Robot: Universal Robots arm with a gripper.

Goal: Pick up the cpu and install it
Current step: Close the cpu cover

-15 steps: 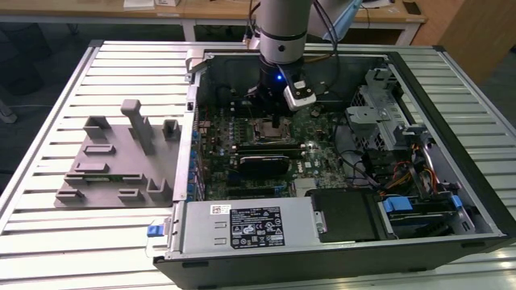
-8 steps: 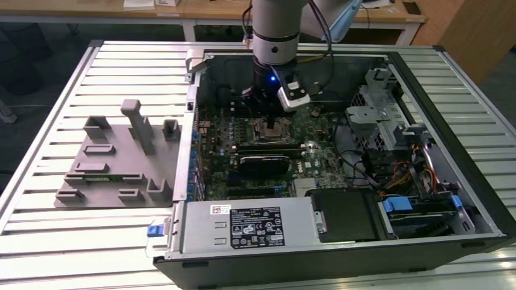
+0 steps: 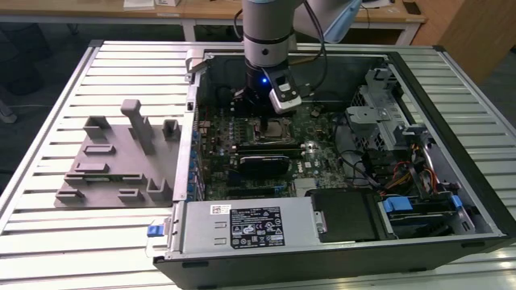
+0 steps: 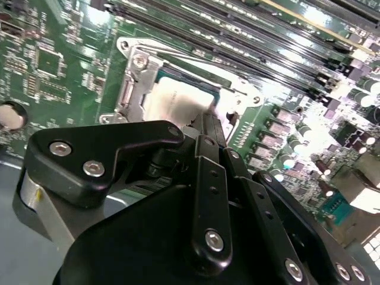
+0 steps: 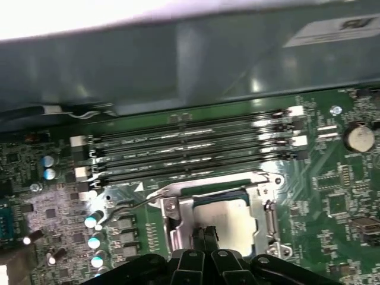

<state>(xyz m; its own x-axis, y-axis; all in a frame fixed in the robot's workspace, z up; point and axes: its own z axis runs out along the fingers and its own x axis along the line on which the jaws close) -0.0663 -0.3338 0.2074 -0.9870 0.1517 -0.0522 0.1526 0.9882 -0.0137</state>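
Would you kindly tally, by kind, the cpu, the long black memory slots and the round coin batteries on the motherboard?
cpu: 1
memory slots: 8
coin battery: 1
Total: 10

The computer case point(image 3: 475, 199) stands on the table point(image 3: 48, 241), with the holder blocks point(image 3: 113, 163) beside it on the exterior view's left. Inside, the cpu point(image 5: 231, 217) lies in the socket point(image 5: 176, 215), next to the memory slots point(image 5: 184, 145). My gripper point(image 5: 205, 233), closed, hangs just over the cpu.
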